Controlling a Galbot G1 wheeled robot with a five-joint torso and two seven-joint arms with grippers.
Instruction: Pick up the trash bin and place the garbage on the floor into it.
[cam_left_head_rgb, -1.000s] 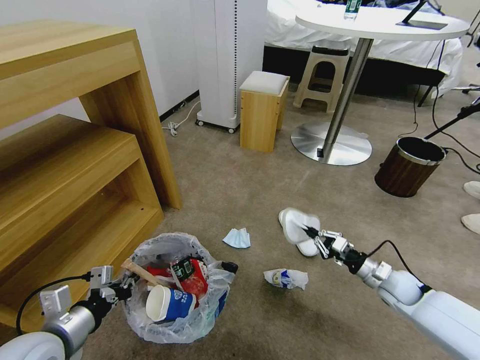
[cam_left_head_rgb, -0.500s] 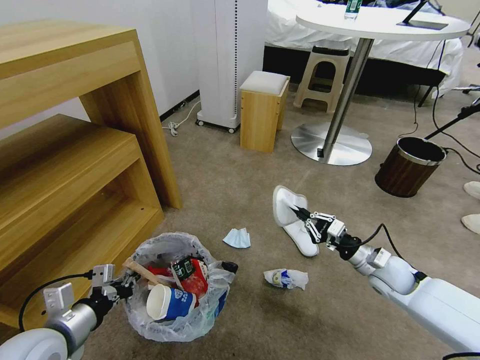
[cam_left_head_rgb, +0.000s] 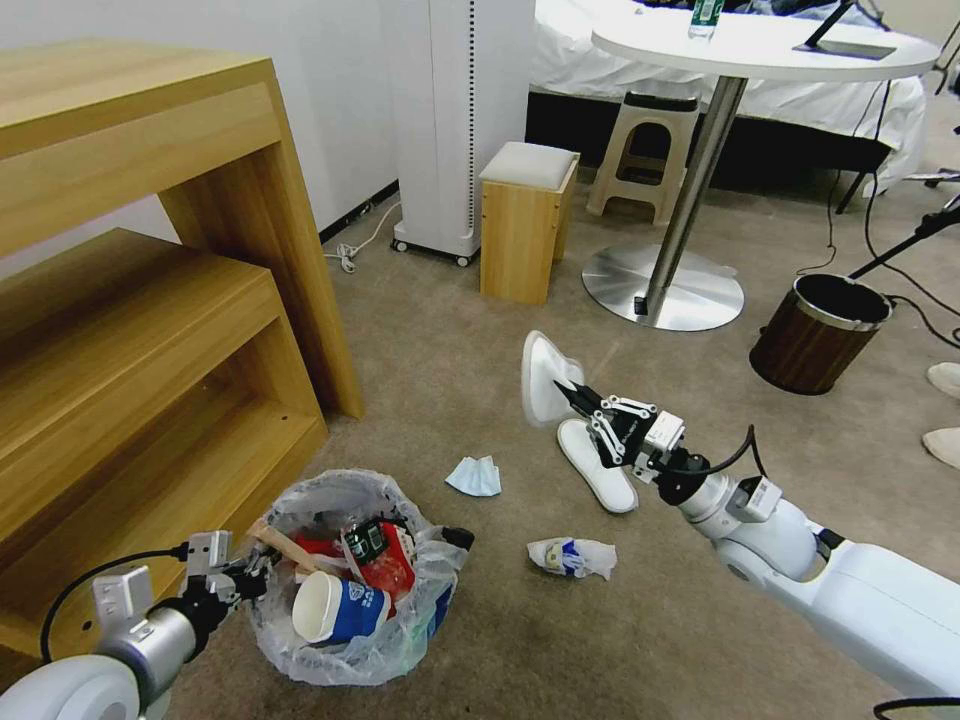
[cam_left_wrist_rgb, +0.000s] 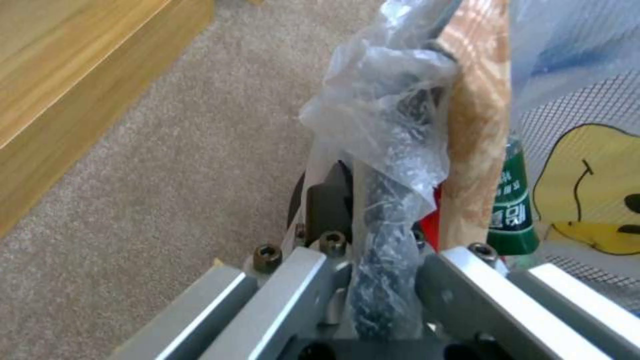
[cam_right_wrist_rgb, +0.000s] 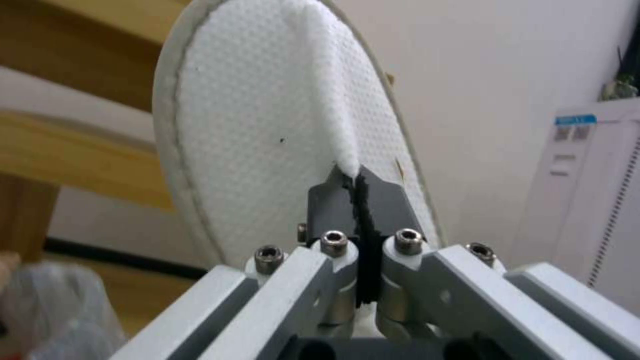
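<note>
Beige carpet (cam_left_head_rgb: 480, 330) runs from a stepped wooden shelf unit (cam_left_head_rgb: 150, 270) on the robot's left to a round white table (cam_left_head_rgb: 760, 45) and a wood-brown bin (cam_left_head_rgb: 815, 335) farther off on the right. From the head camera, the trash bin (cam_left_head_rgb: 350, 585), lined with a crinkly clear bag and stuffed with a paper cup (cam_left_head_rgb: 335, 605) and red wrappers, sits low on the left with the left gripper (cam_left_head_rgb: 245, 575) clamped on its rim. The right gripper (cam_left_head_rgb: 580, 400) pinches a white slipper (cam_left_head_rgb: 545, 378) held off the floor; a second slipper (cam_left_head_rgb: 598, 478), a light-blue mask (cam_left_head_rgb: 474, 476) and a crumpled wrapper (cam_left_head_rgb: 570, 556) lie on the carpet. Left wrist camera: the left gripper (cam_left_wrist_rgb: 373, 200) is closed on the bin's bag-wrapped rim (cam_left_wrist_rgb: 393, 165), beside a green bottle (cam_left_wrist_rgb: 512, 205). Right wrist camera: the right gripper (cam_right_wrist_rgb: 360, 190) is closed on a fold in the slipper's (cam_right_wrist_rgb: 267, 130) middle.
</note>
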